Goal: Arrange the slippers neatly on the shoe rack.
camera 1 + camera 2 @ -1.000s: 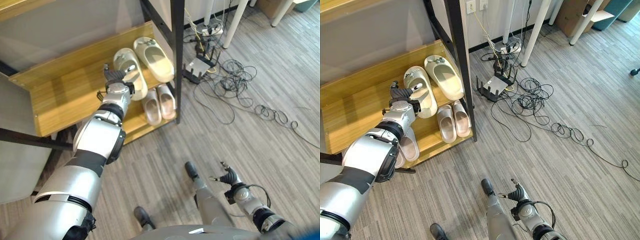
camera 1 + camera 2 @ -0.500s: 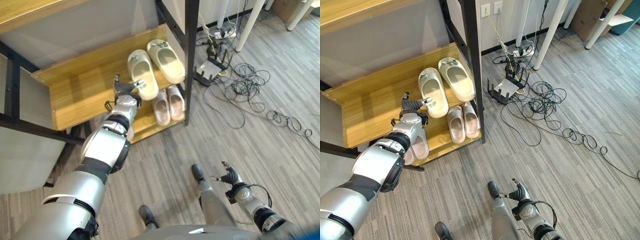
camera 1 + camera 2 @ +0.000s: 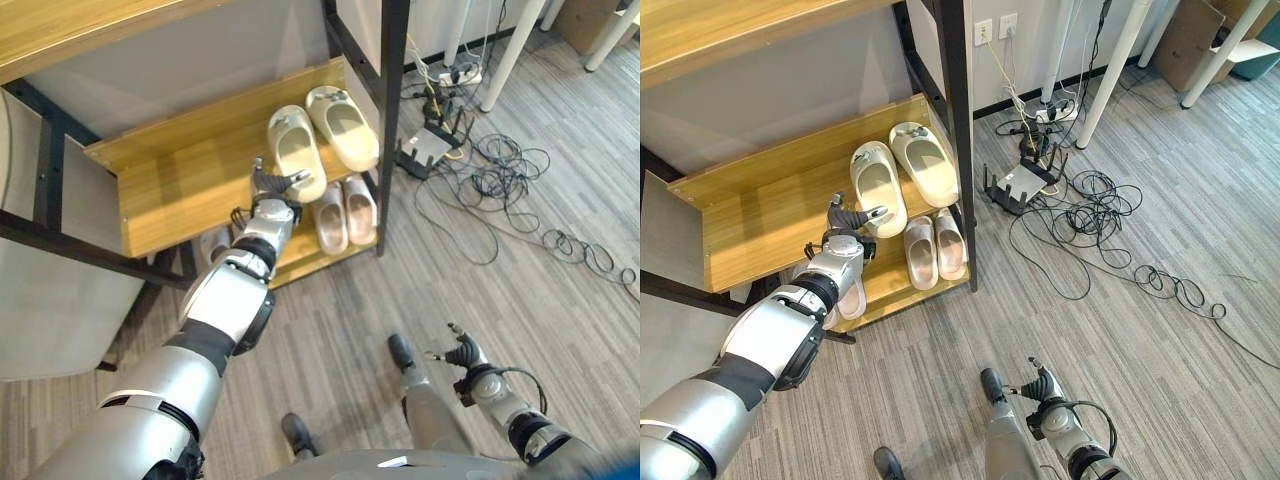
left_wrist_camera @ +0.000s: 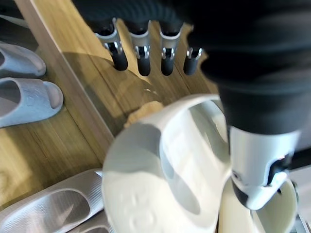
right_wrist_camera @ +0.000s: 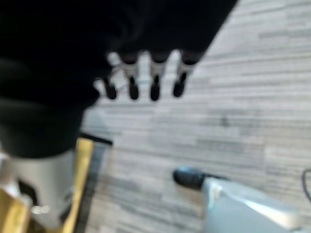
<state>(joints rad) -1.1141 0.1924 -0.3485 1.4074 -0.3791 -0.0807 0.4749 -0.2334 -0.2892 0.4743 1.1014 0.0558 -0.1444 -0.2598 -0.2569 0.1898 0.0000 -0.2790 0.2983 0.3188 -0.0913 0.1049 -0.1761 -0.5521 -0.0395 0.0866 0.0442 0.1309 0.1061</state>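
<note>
A pair of cream slippers lies side by side on the wooden shoe rack's (image 3: 170,185) middle shelf, the left one (image 3: 296,152) beside the right one (image 3: 343,125). My left hand (image 3: 272,185) is at the left cream slipper's heel, near the shelf's front edge. In the left wrist view its fingers (image 4: 141,53) stretch straight over bare wood and its thumb (image 4: 252,179) hangs above the cream slipper (image 4: 165,189), so the hand is open and grips nothing. My right hand (image 3: 462,355) hangs low over the floor, open.
On the bottom shelf lie a pinkish pair (image 3: 343,212) and a grey pair (image 4: 29,97). A black rack post (image 3: 392,100) stands right of the slippers. A router (image 3: 425,150), tangled cables (image 3: 500,180) and white table legs (image 3: 505,50) occupy the floor to the right.
The whole picture has shifted, so the camera moved. My left hand has drawn back from beside the left cream slipper's middle to its heel. The slippers lie as before.
</note>
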